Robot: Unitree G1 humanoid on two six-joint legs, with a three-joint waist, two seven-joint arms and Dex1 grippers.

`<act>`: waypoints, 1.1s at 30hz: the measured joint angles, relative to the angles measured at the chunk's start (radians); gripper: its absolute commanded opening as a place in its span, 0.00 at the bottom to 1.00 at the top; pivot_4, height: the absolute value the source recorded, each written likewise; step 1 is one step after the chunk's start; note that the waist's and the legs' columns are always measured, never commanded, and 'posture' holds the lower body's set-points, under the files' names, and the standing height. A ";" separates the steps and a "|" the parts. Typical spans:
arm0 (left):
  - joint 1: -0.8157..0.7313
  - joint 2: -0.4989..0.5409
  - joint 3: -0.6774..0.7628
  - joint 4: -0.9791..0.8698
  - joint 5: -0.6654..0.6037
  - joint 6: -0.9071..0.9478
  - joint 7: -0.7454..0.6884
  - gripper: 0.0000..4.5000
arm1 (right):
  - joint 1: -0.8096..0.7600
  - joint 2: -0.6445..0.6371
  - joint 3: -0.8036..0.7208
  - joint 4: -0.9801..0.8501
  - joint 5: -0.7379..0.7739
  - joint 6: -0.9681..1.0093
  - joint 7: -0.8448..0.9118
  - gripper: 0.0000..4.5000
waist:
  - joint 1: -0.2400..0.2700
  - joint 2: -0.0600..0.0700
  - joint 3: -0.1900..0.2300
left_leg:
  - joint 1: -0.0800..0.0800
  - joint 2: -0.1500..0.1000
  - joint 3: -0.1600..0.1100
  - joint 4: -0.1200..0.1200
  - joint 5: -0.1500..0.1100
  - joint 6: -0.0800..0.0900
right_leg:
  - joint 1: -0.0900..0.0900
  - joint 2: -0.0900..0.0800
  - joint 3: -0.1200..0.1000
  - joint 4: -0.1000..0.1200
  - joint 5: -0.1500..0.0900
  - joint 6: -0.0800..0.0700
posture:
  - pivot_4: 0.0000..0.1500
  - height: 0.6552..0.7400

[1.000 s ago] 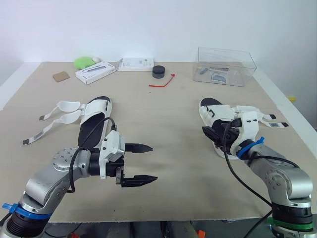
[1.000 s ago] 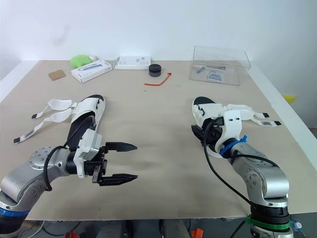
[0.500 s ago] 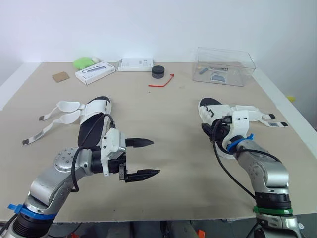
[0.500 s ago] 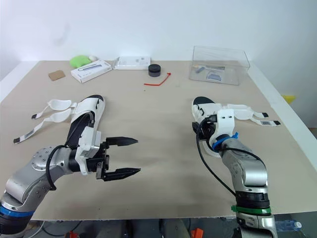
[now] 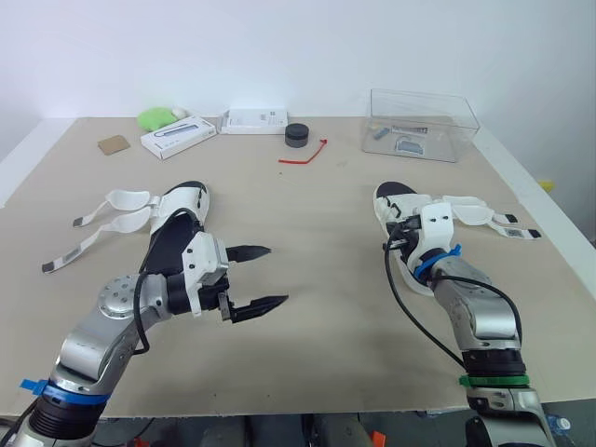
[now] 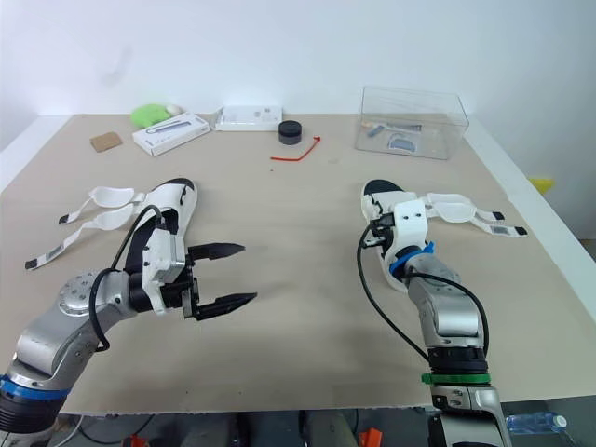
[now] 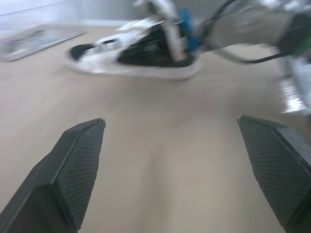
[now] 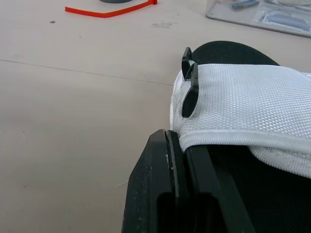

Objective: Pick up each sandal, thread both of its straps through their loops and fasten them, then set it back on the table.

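The left sandal, black sole and white upper, lies on the table with its two white straps spread loose to the left. Beside its heel end my left gripper hovers open and holds nothing. The right sandal lies at the right, its straps trailing outward. My right gripper sits low at the sandal's inner side, shut on the edge of the white mesh upper, just below its two black loops. The left wrist view shows the right sandal across the table.
A clear plastic box stands at the back right. Along the back edge are a black round puck, a red tie, two white boxes, a green object and a brown card.
My right gripper has reached in along the right sandal and shut on its mesh upper. The left gripper has drawn back a little towards the left sandal, still open.
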 measured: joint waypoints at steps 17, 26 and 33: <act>0.054 0.117 0.096 -0.008 -0.096 0.020 -0.150 1.00 | 0.209 -0.379 0.220 -0.351 0.166 -0.224 0.895 0.01 | -0.002 0.001 0.001 | 0.001 0.000 0.005 -0.001 -0.005 0.006 | -0.001 0.000 0.003 -0.002 -0.004 0.004 | 1.00 1.00; 0.079 0.149 0.112 0.014 -0.091 -0.022 -0.255 1.00 | 0.109 -0.353 0.342 -0.218 0.054 -0.458 1.048 0.01 | 0.001 0.000 0.002 | 0.001 0.000 0.006 0.002 -0.004 0.004 | -0.001 0.000 0.001 -0.001 -0.002 0.005 | 1.00 1.00; 0.084 0.149 0.103 0.014 -0.084 -0.031 -0.257 1.00 | 0.088 -0.331 0.348 -0.170 0.048 -0.501 1.074 0.01 | 0.003 0.000 0.002 | 0.001 0.000 0.005 0.001 -0.004 0.005 | -0.001 -0.001 0.003 -0.001 0.000 -0.002 | 1.00 1.00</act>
